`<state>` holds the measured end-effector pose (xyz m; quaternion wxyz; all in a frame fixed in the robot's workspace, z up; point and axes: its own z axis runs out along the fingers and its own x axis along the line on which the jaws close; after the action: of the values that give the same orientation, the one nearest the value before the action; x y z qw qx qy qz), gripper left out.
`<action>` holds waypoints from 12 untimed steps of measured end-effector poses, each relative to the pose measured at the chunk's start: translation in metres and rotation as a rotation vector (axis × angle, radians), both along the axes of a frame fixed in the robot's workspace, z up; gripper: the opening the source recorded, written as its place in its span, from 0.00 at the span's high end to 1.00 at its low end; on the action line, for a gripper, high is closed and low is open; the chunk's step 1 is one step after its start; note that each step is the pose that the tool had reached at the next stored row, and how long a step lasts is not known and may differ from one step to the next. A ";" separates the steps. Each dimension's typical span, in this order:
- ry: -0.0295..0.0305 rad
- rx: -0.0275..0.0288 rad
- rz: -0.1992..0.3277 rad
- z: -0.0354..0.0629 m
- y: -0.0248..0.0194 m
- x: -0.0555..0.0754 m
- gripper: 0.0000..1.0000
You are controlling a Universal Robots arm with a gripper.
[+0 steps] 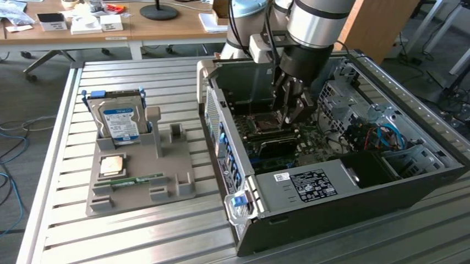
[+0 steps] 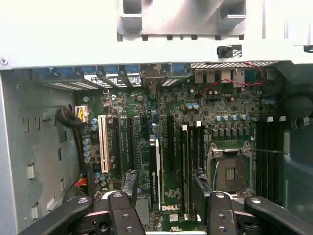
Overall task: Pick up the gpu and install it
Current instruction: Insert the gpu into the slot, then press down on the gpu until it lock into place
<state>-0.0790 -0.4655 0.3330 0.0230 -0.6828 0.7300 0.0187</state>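
You get even daylight on the slatted table [image 1: 132,231]; the computer case [image 1: 353,203] interior sits in shadow; in the wrist view the case wall [image 2: 58,29] glares white and the motherboard [image 2: 215,112] looks dim, slightly soft.

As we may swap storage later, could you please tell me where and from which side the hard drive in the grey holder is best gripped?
Grip the hard drive by its free upper part, pinching across its labelled face and back, and come straight down from above. It stands upright with its lower end sunk in the grey holder, so probably only the top is reachable.
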 end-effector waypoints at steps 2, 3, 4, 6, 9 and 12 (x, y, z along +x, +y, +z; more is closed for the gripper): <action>0.0000 -0.0001 0.000 0.0000 0.0000 0.000 0.42; 0.0001 -0.0001 0.000 0.0001 0.0000 0.000 0.42; 0.0001 -0.0002 0.000 0.0001 0.0000 0.000 0.42; 0.0002 -0.0005 0.000 0.0008 -0.0001 0.000 0.42; 0.0000 -0.0001 0.000 0.0016 0.0000 0.000 0.42; 0.0001 -0.0002 0.000 0.0017 0.0000 0.000 0.42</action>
<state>-0.0790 -0.4655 0.3347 0.0229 -0.6828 0.7300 0.0186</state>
